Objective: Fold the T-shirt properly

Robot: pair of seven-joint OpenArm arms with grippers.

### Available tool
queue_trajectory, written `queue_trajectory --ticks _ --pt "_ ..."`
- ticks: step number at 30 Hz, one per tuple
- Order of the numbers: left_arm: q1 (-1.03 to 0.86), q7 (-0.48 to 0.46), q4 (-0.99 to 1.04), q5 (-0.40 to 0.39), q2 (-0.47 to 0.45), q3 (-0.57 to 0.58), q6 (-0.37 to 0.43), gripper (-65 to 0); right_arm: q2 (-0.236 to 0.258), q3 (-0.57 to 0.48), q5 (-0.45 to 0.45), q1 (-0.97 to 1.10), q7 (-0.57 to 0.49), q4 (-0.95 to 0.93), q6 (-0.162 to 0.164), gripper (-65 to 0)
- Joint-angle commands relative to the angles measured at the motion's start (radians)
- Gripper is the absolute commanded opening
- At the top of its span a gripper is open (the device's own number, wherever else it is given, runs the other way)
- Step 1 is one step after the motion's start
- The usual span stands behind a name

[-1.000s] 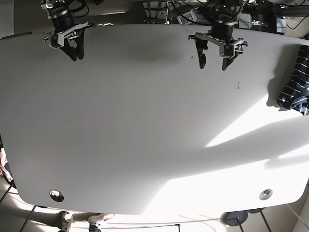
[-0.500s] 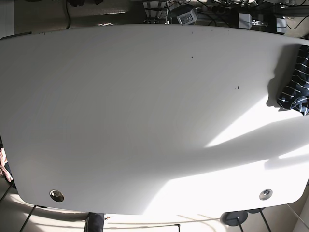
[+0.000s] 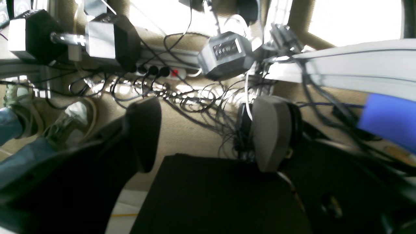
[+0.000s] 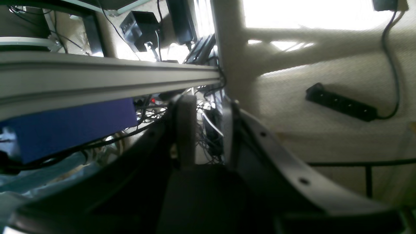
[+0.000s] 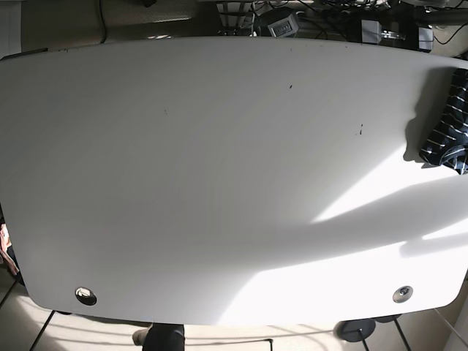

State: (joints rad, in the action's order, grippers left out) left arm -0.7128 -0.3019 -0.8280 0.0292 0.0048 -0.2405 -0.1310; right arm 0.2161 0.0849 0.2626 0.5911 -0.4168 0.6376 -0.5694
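I'm at the start: the dark striped T-shirt (image 5: 447, 124) lies bunched at the white table's (image 5: 219, 183) right edge (probably unfolded). Left gripper (image 3: 208, 133) gapes, right gripper (image 4: 204, 130) slightly parted; I'd reach for it.

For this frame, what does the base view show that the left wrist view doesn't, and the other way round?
Only the base view shows the wide white table top, the dark striped T-shirt bunched at its right edge, and no arm over it. Only the left wrist view shows the left gripper with its jaws apart and empty, a black-and-silver dumbbell and a power strip with a red switch above carpeted floor. Both share the grey head of a second dumbbell among tangled cables beyond the table's far edge.
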Motion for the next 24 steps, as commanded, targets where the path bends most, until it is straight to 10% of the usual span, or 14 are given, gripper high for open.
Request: queue_trajectory --ticks 1,24 --pt "0.023 -0.009 0.077 -0.004 -0.021 -0.001 -0.002 -24.9 0.024 -0.030 0.004 -0.024 -0.044 -0.075 -0.011 -52.0" --pt "0.092 -0.007 0.135 -0.001 -0.030 0.000 0.000 -24.9 0.016 -0.070 0.007 -0.055 -0.095 -0.118 -0.010 -52.0"
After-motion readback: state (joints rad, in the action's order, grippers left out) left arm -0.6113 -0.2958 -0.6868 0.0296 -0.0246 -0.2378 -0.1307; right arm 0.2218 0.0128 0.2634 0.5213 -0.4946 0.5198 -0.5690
